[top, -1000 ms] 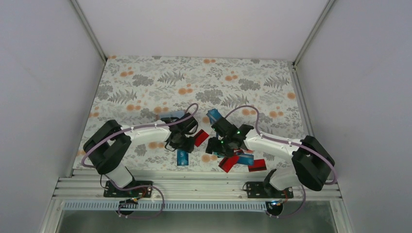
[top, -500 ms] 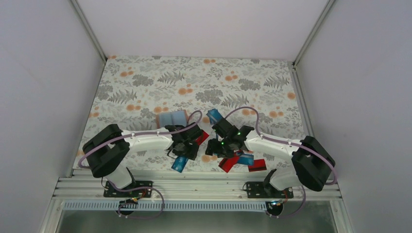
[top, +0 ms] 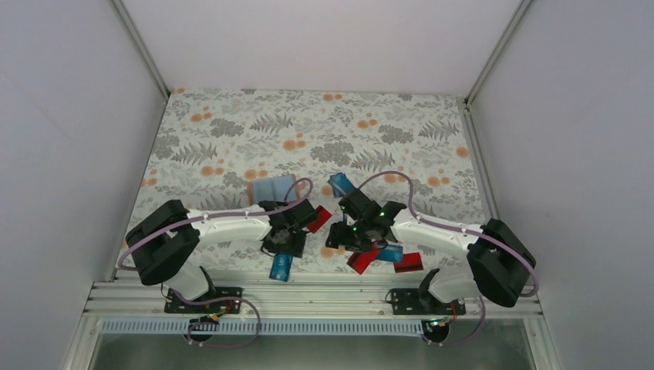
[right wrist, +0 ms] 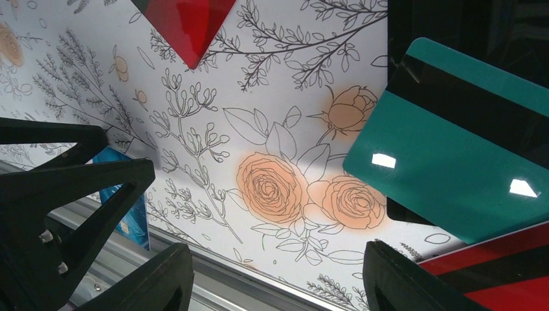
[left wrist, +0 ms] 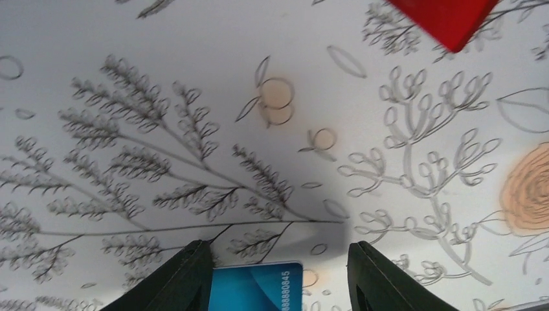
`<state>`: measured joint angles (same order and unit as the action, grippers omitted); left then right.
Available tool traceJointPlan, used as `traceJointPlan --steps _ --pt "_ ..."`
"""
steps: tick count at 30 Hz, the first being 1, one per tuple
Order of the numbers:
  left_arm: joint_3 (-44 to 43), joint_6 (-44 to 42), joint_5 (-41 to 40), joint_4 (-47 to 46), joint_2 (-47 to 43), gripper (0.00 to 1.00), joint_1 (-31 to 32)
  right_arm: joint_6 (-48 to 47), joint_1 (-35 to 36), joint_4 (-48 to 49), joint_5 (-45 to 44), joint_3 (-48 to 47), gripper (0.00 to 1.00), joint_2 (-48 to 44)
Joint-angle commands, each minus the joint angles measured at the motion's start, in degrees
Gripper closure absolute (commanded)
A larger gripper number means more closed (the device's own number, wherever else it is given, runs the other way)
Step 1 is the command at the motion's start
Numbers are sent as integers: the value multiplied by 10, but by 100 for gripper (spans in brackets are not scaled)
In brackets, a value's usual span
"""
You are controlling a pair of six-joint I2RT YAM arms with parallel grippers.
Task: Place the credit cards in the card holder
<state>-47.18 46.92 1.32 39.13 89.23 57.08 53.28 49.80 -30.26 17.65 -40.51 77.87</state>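
Note:
The card holder [top: 253, 190] lies behind my left gripper, showing as a tan rim with pale blue card faces [top: 274, 187] over most of it. My left gripper [top: 282, 240] hangs low over the cloth with its jaws apart. A blue credit card [left wrist: 256, 286] lies between its fingers, against the left finger [left wrist: 184, 275] and clear of the right one. That blue card [top: 281, 267] reaches the table's front edge. My right gripper [right wrist: 275, 272] is open with nothing between its fingers, and a teal card [right wrist: 453, 168] lies just beyond it.
Red cards [top: 318, 218] [top: 361, 259] [top: 408, 263] and blue ones [top: 339, 183] [top: 389, 253] lie scattered around the right gripper. The metal front rail [right wrist: 213, 285] runs in front of the right fingers. The left arm's gripper [right wrist: 65, 188] stands close on the left of the right wrist view.
My left gripper has moved toward the near edge, and the blue card has slid with it. The card holder behind it is now uncovered. The right arm has hardly moved.

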Motion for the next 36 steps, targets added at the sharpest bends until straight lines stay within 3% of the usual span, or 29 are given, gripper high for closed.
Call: traceJointPlan --steps 1,7,11,19,29,36 --pt "4 25 -15 39 -26 47 3 -9 -3 17 9 2 34 -11" --pt "-42 39 -22 98 -83 34 2 -24 -2 59 53 -8 34 6" --pt "-10 64 4 106 -146 25 -1 -50 10 84 85 -44 35 42" --pt "139 159 73 63 -306 22 -17 -84 43 151 145 -102 48 124" --pt "261 250 127 22 -423 22 -57 -122 78 172 198 -164 79 244" --pt "323 281 151 -47 -473 25 -64 -127 79 179 191 -168 84 277"
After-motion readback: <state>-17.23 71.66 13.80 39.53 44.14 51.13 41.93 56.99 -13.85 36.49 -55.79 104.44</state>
